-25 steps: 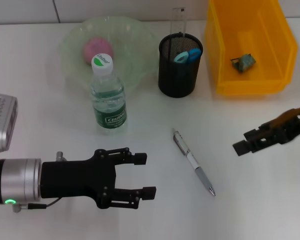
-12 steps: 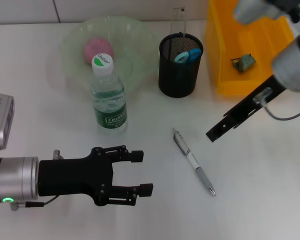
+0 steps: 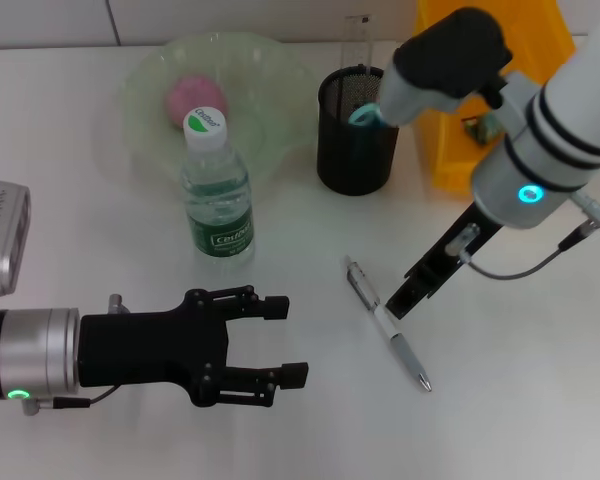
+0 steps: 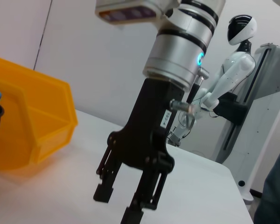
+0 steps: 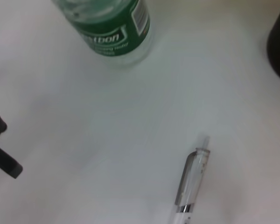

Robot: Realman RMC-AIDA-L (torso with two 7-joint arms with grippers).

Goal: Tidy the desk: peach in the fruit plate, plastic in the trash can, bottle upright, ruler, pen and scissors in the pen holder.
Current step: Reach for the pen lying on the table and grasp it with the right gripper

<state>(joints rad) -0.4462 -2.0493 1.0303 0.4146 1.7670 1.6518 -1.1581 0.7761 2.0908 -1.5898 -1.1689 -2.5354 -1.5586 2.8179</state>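
Pen (image 3: 387,323) lies flat on the white table (image 3: 540,400), slanting across the bare middle of it, clip end toward the pen holder (image 3: 356,130) and tip toward the near edge. Right gripper (image 3: 404,299) hangs directly over the pen's upper half; in the left wrist view its two black fingers (image 4: 105,183) stand apart with a plain gap between them, holding nothing. Right wrist view looks straight down on the pen's clear clip end, with the bottle's green label near it. Left gripper (image 3: 280,342) rests low at the near left side, fingers spread wide and empty, well apart from the pen. Bottle (image 3: 214,190) stands upright with its cap on, just in front of the fruit plate (image 3: 270,70), where the pink peach (image 3: 190,96) sits. Pen holder already carries the clear ruler (image 3: 359,38) and the blue-handled scissors (image 3: 375,110) — both stand inside it. Beside it, the yellow trash can (image 3: 450,160) has a crumpled bit of plastic (image 3: 480,125) inside, partly hidden by the right arm
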